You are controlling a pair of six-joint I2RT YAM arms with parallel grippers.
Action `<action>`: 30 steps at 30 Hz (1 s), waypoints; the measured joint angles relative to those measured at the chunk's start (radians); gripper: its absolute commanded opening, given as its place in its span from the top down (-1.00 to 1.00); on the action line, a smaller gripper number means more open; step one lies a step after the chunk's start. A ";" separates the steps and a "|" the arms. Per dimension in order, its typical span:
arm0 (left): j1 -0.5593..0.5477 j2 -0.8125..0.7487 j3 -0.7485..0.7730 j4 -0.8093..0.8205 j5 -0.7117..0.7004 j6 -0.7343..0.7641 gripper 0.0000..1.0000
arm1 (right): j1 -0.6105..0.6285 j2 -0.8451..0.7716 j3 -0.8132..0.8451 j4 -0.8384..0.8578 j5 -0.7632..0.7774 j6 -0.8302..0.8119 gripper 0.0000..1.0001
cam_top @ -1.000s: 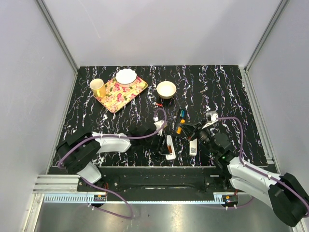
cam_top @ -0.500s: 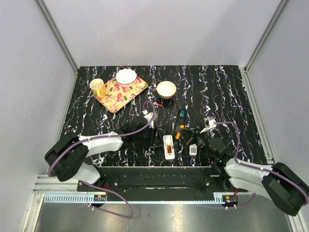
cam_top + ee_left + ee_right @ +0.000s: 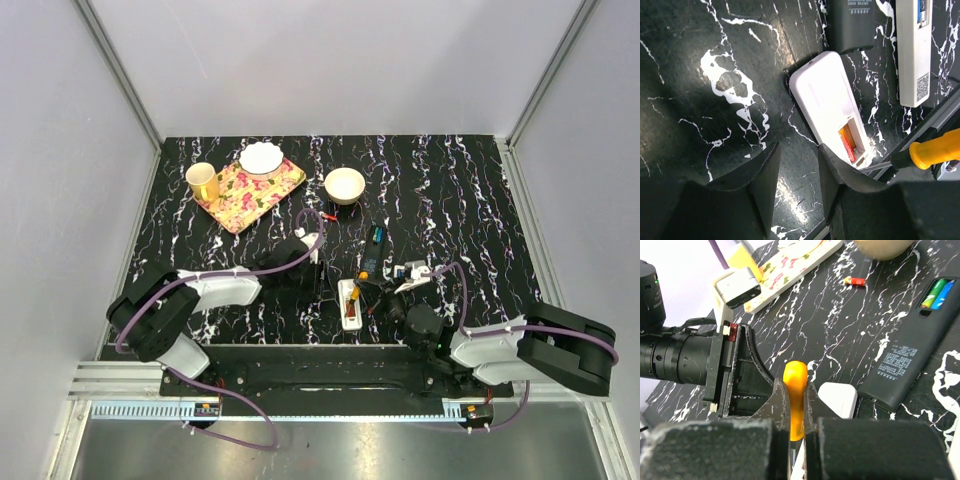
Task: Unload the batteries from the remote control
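My right end effector [image 3: 796,407], clamped on the orange-handled screwdriver [image 3: 794,382], has swung in from the right, and the shaft now reaches the open bay end of the white remote [image 3: 825,95]. My left end effector [image 3: 798,157] has narrowed a little, but its fingers are still apart and empty, low over the table [image 3: 700,125] just beside that remote. An orange cell [image 3: 846,144] sits in the bay, so I judge prying is next. The black remote [image 3: 912,355] holds green and blue cells [image 3: 938,292], and a red cell [image 3: 856,281] lies loose. The black remote's white print is too small to read. The slim remote [image 3: 912,45] bears a square code [image 3: 921,88], with nothing legible.
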 measured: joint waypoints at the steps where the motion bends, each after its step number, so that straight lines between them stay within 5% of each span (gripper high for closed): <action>1: 0.001 0.005 0.006 0.000 0.000 0.000 0.19 | 0.015 0.006 0.003 0.008 0.029 -0.011 1.00; 11: 0.002 0.031 0.042 0.005 0.016 0.001 0.19 | 0.047 0.018 0.009 0.084 0.236 -0.111 1.00; 30: 0.002 0.034 0.042 0.003 0.037 0.000 0.20 | 0.047 0.103 0.053 0.036 0.328 -0.039 1.00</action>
